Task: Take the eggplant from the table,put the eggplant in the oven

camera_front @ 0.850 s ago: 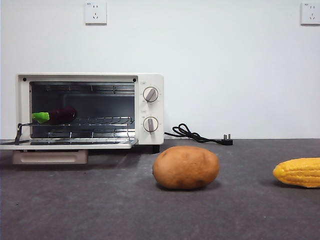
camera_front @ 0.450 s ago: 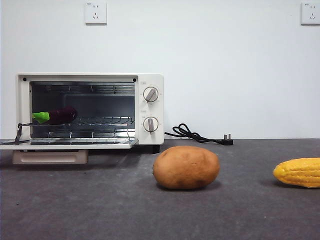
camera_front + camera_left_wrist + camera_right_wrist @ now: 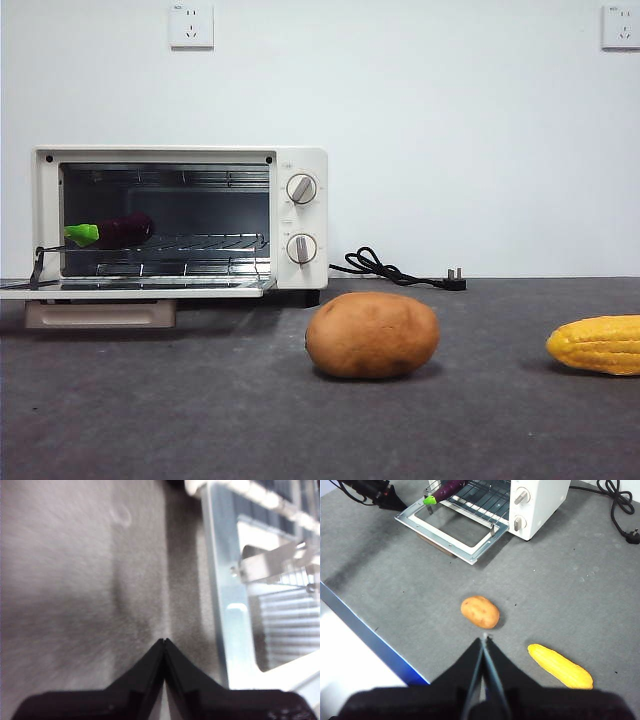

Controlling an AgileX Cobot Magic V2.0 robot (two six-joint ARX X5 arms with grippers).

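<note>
From the front, the eggplant (image 3: 117, 232) lay on the rack inside the open oven (image 3: 180, 220), stem outward; a potato (image 3: 372, 335) and corn (image 3: 597, 344) sat on the table (image 3: 200, 410). The left gripper (image 3: 165, 641), jaws pressed together, hung over the table beside the oven door (image 3: 225, 610). The right gripper (image 3: 484, 637), also closed and empty, hovered high above the potato (image 3: 480, 612)
</note>
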